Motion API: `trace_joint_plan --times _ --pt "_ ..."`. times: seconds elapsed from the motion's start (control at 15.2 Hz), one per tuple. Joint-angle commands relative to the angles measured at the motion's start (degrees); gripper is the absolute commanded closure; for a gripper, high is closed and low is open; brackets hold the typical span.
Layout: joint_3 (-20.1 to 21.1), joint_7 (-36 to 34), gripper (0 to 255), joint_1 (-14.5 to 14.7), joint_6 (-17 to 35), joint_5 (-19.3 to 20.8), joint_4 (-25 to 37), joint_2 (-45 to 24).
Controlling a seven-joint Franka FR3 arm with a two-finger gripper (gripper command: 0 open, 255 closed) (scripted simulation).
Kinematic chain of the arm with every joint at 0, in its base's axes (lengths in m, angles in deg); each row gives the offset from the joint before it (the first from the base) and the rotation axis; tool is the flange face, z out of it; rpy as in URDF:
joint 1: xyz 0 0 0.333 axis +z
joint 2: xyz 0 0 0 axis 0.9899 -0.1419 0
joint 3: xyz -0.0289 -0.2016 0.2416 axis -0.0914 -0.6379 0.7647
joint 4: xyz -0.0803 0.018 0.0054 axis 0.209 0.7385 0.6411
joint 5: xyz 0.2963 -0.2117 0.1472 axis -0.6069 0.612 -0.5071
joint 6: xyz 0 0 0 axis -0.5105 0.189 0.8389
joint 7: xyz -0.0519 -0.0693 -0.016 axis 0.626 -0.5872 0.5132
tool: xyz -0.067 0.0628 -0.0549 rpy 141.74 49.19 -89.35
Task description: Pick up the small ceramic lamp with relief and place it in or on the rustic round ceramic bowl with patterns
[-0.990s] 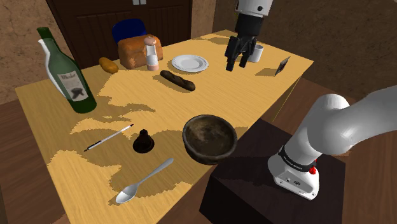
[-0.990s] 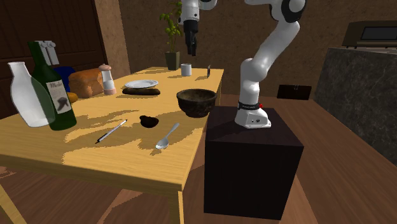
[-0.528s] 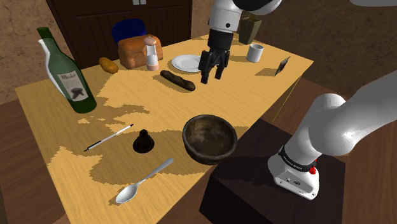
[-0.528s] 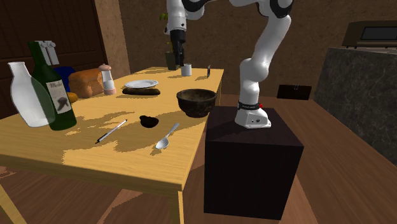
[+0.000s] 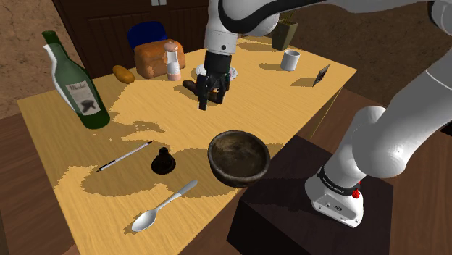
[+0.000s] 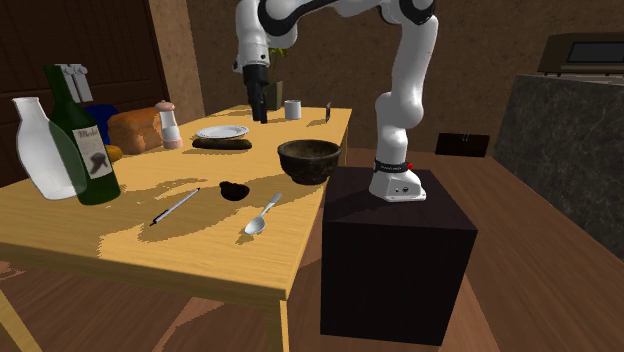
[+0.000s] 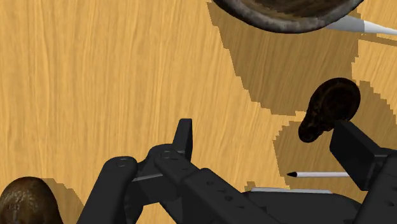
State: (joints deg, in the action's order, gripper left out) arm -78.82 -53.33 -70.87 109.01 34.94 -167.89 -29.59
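- We see the small lamp (image 5: 164, 161) standing on the table (image 5: 65, 119), near the bowl (image 5: 239, 156) but not touching it, between the bowl and a pen (image 5: 124, 156), with a spoon (image 5: 164, 206) close by
- The gripper (image 5: 208, 98) hangs over the table beyond the bowl, well apart from the lamp; its fingers (image 7: 184, 137) stand spread with nothing between them
- We judge the lamp light, stiff and brittle: a dark, squat piece with a round body and a narrow spout to one side, likely smooth enough to slip under a weak pinch
- We would take hold from above, across the rounded body beside the narrow spout, where both sides offer a seat; the spout itself looks too slim to trust
- The bowl is wide and open, so we would lower the lamp in rather than drop it, since ceramic on ceramic may chip
- The table is flat, pale wood with patchy shadow, and a nudged lamp could slide or tip on it
- Around it we see rough brown walls, a dark panelled door and a wooden floor; a green bottle (image 5: 76, 83) and a loaf (image 5: 156, 56) stand well away from the lamp
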Motion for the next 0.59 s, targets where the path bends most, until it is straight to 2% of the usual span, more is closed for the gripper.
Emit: trace_joint_plan --times 0.0,0.53 --pt "0.75 0.51 0 0.83 1.5 -0.94 2.63 -4.09" --pt "3.8 1.87 0 3.9 5.41 -3.3 14.54 -19.65"
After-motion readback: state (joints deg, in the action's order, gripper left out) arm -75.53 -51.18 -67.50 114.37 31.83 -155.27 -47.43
